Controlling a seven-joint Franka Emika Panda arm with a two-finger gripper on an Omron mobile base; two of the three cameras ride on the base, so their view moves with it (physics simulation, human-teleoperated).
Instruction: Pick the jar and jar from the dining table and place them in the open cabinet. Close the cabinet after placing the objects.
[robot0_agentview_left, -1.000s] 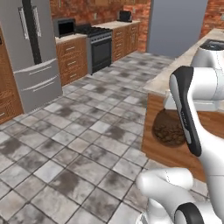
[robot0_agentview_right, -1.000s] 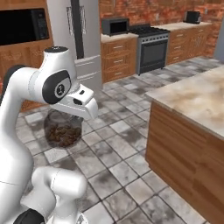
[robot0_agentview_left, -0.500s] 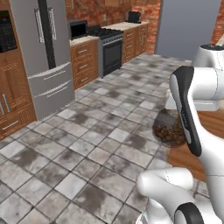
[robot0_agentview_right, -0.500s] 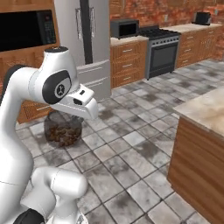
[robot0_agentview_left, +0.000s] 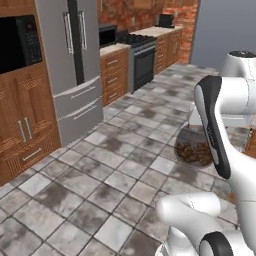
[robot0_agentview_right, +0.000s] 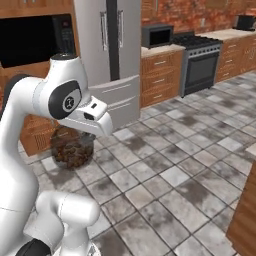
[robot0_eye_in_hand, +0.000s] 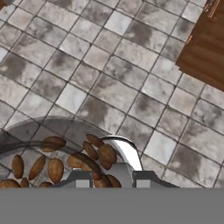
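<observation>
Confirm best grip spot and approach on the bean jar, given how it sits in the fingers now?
Probably the rim, from straight above. The jar of brown beans is squat and rounded, so its belly looks too wide and curved to pinch; the hand view looks down into its open mouth with the fingers closed over the rim edge. The gripper carries it upright that way above the tiled floor.

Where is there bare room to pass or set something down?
The tiled floor between the fridge and the stove lies bare. It is crowded near the arm, where the end effector holds the jar.
</observation>
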